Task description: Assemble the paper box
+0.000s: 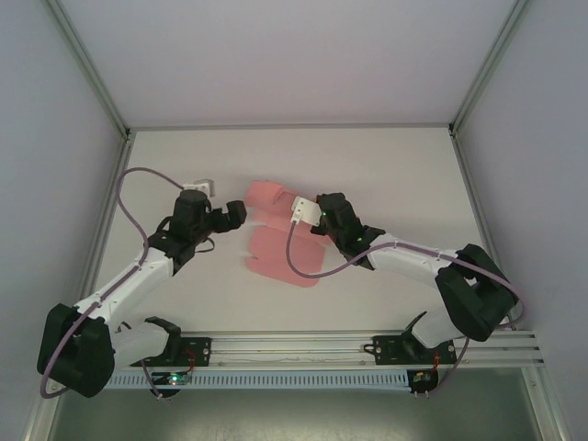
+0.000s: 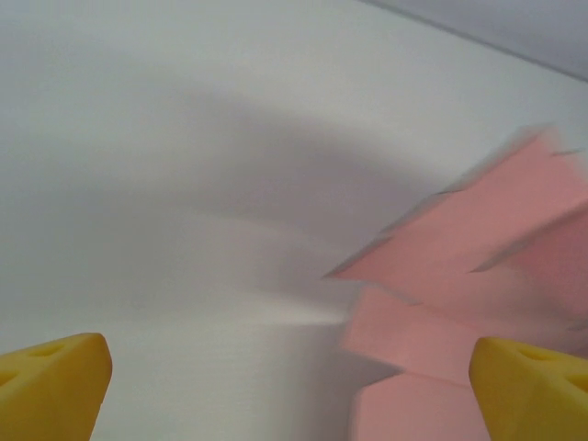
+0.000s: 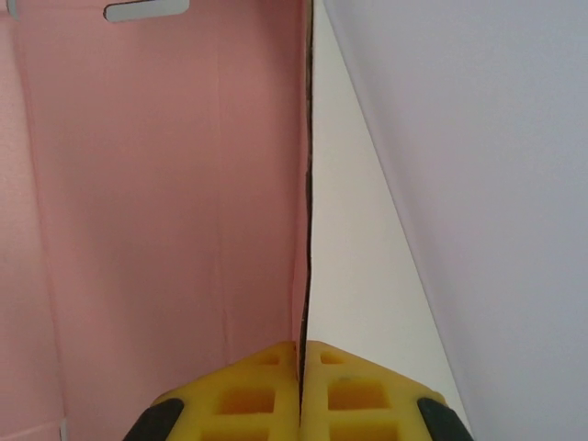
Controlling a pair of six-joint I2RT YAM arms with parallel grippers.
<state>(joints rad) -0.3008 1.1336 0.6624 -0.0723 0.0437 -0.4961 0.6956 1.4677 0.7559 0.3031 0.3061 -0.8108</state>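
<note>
Assembly looks barely begun: the paper box (image 1: pixel 276 262) is a mostly flat sheet mid-worktop (image 1: pixel 404 175), one edge clamped in the right end effector (image 3: pixel 301 367), with the left end effector (image 2: pixel 294 386) wide apart beside it.

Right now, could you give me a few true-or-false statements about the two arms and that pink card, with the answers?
1. The right fingers are pinched shut on an edge of the paper box sheet. True.
2. The left fingers grip it too. False: they stand wide open, holding nothing.
3. The box is fully folded. False: it is a mostly flat sheet with flaps.
4. An edge of the sheet is held up above the white table. True.
</note>
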